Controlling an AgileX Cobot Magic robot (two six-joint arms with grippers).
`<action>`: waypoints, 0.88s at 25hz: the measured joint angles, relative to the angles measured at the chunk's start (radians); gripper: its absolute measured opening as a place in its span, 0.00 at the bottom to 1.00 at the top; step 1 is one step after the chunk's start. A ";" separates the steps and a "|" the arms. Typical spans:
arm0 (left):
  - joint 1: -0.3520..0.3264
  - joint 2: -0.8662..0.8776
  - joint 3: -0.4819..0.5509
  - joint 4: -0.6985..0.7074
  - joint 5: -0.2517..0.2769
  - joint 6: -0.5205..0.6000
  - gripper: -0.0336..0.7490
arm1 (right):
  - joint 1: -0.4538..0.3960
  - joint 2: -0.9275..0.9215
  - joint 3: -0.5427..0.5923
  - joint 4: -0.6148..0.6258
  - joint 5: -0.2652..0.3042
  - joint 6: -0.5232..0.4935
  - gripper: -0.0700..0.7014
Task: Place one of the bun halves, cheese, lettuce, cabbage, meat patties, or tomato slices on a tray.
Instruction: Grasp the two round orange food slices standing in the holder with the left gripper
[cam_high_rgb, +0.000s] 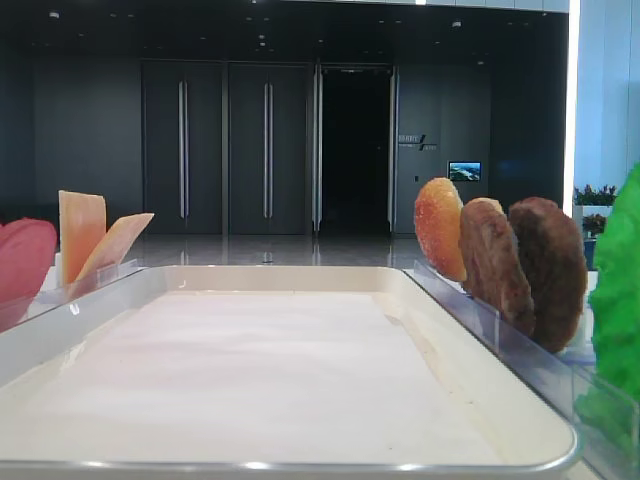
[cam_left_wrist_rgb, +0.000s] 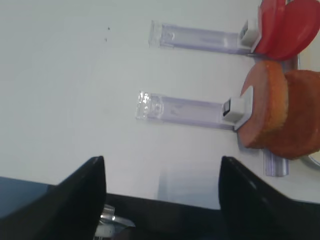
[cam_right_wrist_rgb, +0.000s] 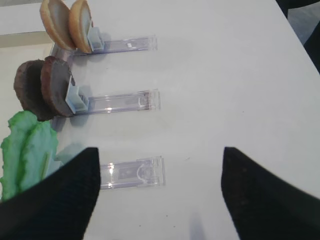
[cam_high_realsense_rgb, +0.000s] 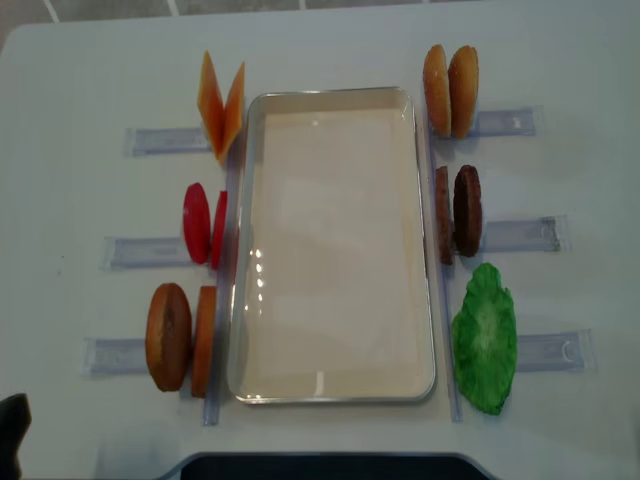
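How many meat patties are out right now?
2. Both stand upright side by side in the middle clear holder right of the tray: one patty outer, the other patty nearer the tray. None look hidden.

Behind the white table (cam_high_realsense_rgb: 330, 60), a dark hall: tall dark wall panels (cam_high_rgb: 225, 150) with vertical metal handles, one open black doorway (cam_high_rgb: 355, 150). Glossy floor (cam_high_rgb: 260, 250) catching faint reflections. Small lit screen (cam_high_rgb: 464, 171) at right, a bright vertical light strip (cam_high_rgb: 574, 95), plants with red flowers (cam_high_rgb: 595, 195) beside it.
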 joint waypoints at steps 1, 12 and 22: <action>0.000 0.022 -0.001 0.000 0.001 -0.005 0.73 | 0.000 0.000 0.000 0.000 0.000 0.000 0.76; 0.000 0.342 -0.022 -0.032 0.001 -0.110 0.73 | 0.000 0.000 0.000 0.000 0.000 0.000 0.76; 0.000 0.634 -0.149 -0.081 -0.005 -0.067 0.73 | 0.000 0.000 0.000 0.000 0.000 0.000 0.76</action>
